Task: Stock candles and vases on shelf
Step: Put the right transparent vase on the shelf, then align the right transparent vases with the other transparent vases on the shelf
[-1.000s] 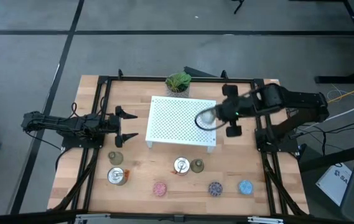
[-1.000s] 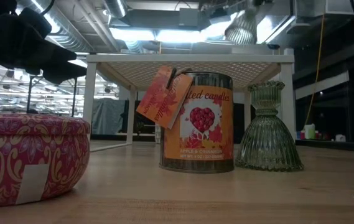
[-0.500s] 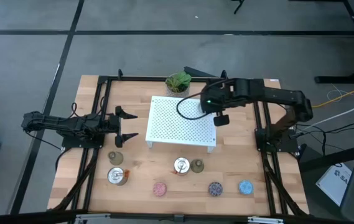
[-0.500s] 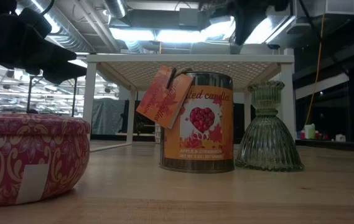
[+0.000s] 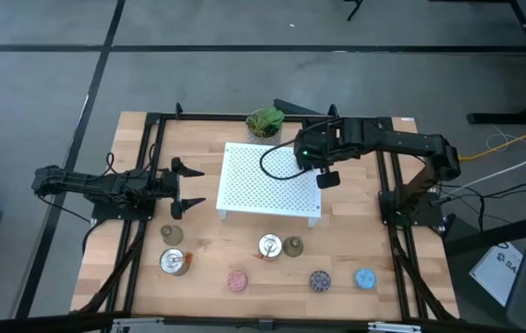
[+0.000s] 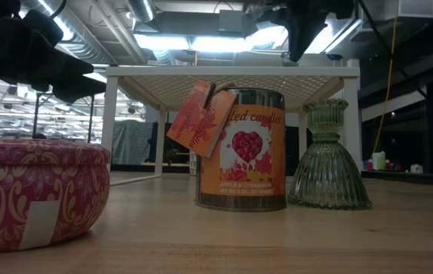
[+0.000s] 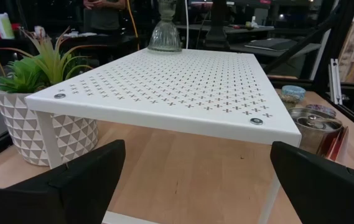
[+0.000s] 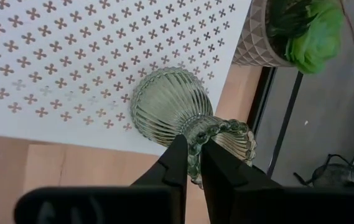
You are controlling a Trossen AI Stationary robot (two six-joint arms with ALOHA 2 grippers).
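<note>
Right wrist view: right pincer (image 8: pixel 190 163) pinching a ribbed glass vase (image 8: pixel 177 112) by its neck, base on the white shelf (image 5: pixel 267 180) near its 2 o'clock corner, close to the edge. Could tip off that edge if let go crooked or nudged sideways. Left pincer (image 5: pixel 191 185) spread wide, idle at 9 o'clock. Two tinned candles (image 5: pixel 270 246) waiting on the table (image 5: pixel 207 250) at 6 o'clock. Potted plant (image 5: pixel 264 122) at 12.

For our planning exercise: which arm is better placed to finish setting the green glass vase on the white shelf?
Right. The right gripper is shut on the vase at the shelf edge; the left gripper waits open beside the shelf.
</note>
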